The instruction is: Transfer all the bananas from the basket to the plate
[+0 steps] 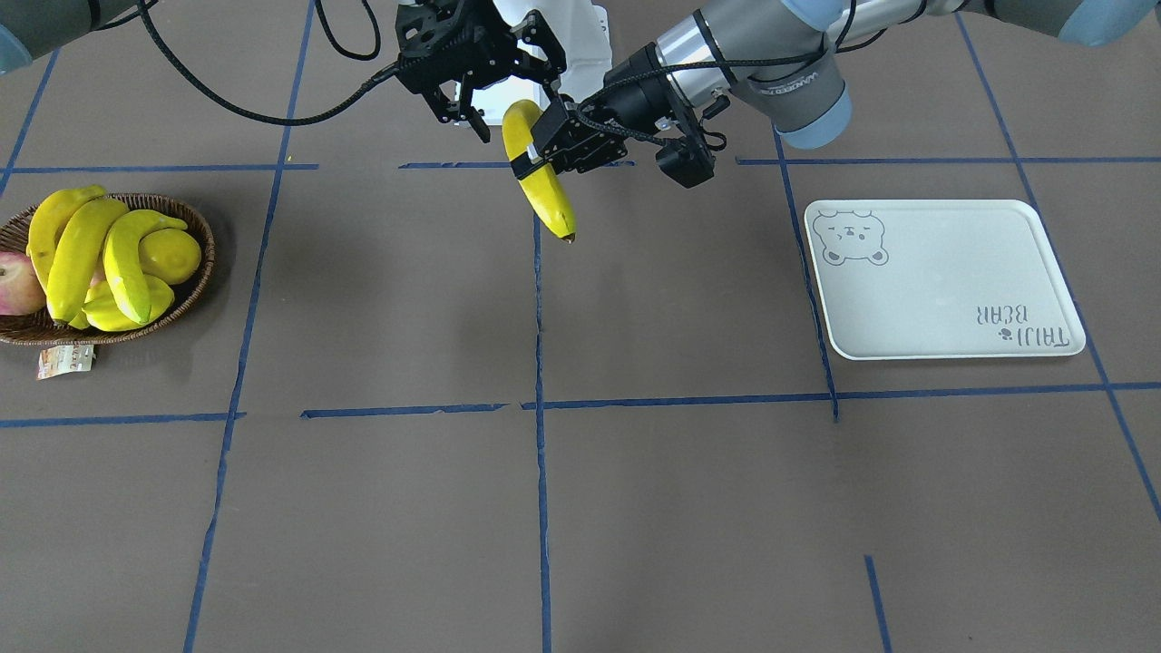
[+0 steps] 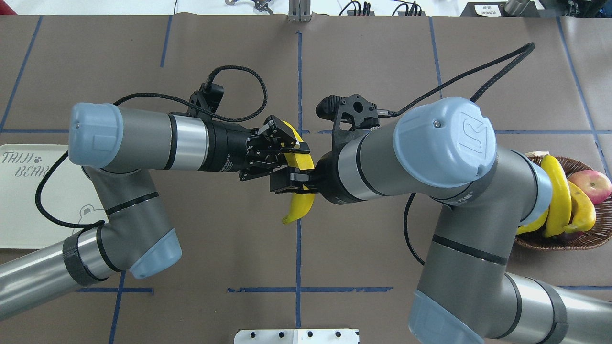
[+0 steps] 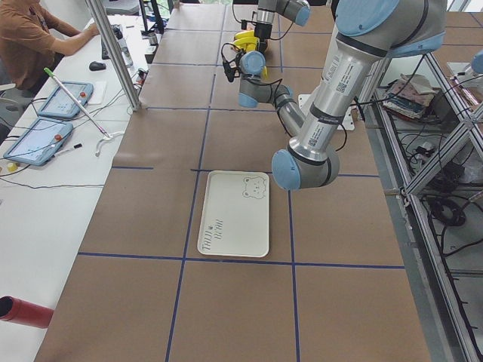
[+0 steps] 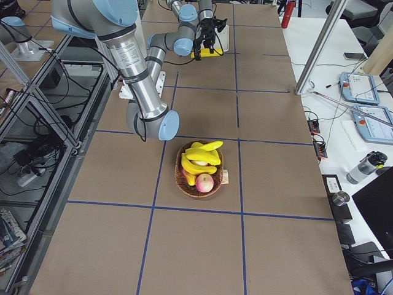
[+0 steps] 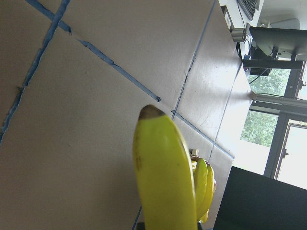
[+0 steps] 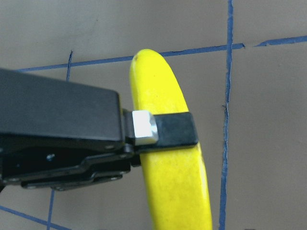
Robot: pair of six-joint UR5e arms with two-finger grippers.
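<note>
- Brown paper squared off with blue tape [image 1: 541, 453] covers the table [image 1: 381, 526]. Above its middle, on the robot's side, one banana [image 1: 550, 204] hangs in the air, well apart from both basket and plate.
- The left gripper [image 1: 531, 161] is clamped across this banana a little above its middle. One black pad lies over the yellow skin, and the dark-tipped end is free below.
- The right gripper [image 1: 494, 95] crowds the banana's upper end. Its fingers stand spread and, in the front view, do not touch the fruit.
- The plate [image 1: 943, 281] lies flat toward the robot's left. It is white, with a grey bear face [image 1: 849, 238] in one corner and grey lettering [image 1: 1029, 328] in the opposite one.
- The basket [image 1: 209, 263] sits at the robot's right end of the table. The other bananas [image 1: 77, 258] lie heaped in it, with a lemon [image 1: 174, 256] beside them on one side and a reddish apple [image 1: 16, 286] on the other. A paper tag [image 1: 65, 360] lies at the rim.
- Beyond the table's edge a person [image 3: 30, 38] sits at a white desk with tablets [image 3: 66, 99].
- The held banana is bright yellow, smooth and gently curved, brown at the tip. Those in the basket are the same yellow and long enough to span it.
</note>
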